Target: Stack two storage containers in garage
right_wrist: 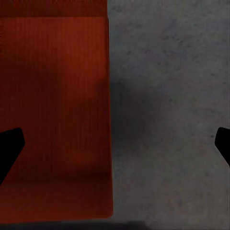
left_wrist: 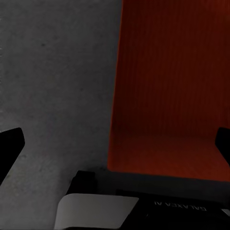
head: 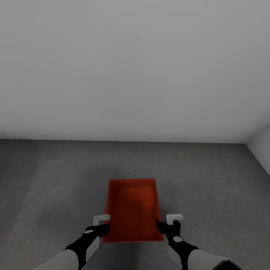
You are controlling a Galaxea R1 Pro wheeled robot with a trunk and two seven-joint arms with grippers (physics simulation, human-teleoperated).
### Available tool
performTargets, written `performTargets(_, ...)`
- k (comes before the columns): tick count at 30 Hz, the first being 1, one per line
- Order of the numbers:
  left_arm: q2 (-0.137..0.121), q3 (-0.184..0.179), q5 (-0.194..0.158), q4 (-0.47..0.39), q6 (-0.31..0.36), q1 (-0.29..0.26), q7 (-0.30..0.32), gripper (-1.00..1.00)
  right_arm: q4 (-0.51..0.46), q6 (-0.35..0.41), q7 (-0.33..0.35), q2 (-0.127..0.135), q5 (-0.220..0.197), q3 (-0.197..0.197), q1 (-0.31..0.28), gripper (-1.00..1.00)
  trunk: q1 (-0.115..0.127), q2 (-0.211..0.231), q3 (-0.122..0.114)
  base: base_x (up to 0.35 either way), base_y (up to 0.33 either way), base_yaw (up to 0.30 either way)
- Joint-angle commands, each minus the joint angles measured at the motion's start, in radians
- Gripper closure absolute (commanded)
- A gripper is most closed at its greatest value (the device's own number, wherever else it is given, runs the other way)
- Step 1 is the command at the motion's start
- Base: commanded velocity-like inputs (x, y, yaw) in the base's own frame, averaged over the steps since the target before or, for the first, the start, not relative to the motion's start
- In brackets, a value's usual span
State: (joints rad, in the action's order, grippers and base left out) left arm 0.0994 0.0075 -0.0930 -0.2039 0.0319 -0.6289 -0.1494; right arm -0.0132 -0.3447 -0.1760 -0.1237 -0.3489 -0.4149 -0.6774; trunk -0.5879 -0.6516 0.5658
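Observation:
One red-orange open-top storage container (head: pixel 133 210) lies lengthwise on the grey concrete garage floor (head: pixel 56 180), just in front of me. My left gripper (head: pixel 104 228) is at its near left corner. In the left wrist view this gripper (left_wrist: pixel 115 143) is open, its dark fingertips (left_wrist: pixel 10 143) spread wide on either side of the container's left wall (left_wrist: pixel 167 96). At the near right corner is my right gripper (head: pixel 162 227). It is open too (right_wrist: pixel 115 146), straddling the right wall (right_wrist: pixel 57 96) with fingertips (right_wrist: pixel 9 148) far apart. Neither gripper clamps the wall.
A plain white wall (head: pixel 135 67) stands across the floor beyond the container. A second white wall (head: pixel 262 148) meets it at the far right corner. Bare concrete stretches to the left and right of the container.

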Motion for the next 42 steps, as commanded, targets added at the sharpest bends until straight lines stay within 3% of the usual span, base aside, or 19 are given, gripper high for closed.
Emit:
performTargets(1,0.0,0.0,-0.01,-0.002,0.003,0.0,-0.002,-1.0,0.001,-0.002,-0.004,0.0,-0.007,-0.009,-0.001,-1.0,0.004,0.006,-0.002,0.0,0.0,0.0)
performTargets(18,0.0,0.0,-0.009,-0.002,0.003,0.0,-0.002,-1.0,0.001,-0.002,-0.004,0.0,-0.007,-0.009,-0.001,-1.0,0.069,0.125,-0.056,0.0,0.0,0.0)
performTargets(32,0.001,0.0,-0.007,-0.012,0.002,0.0,-0.007,-1.0,0.001,-0.002,-0.004,0.0,-0.007,-0.009,-0.001,-1.0,0.069,0.125,-0.056,-0.005,0.0,0.0)
performTargets(42,0.003,0.0,-0.006,-0.009,0.002,0.0,-0.009,-1.0,0.001,-0.002,-0.004,0.0,-0.007,-0.009,-0.001,-1.0,0.069,0.125,-0.056,-0.293,0.0,0.0)
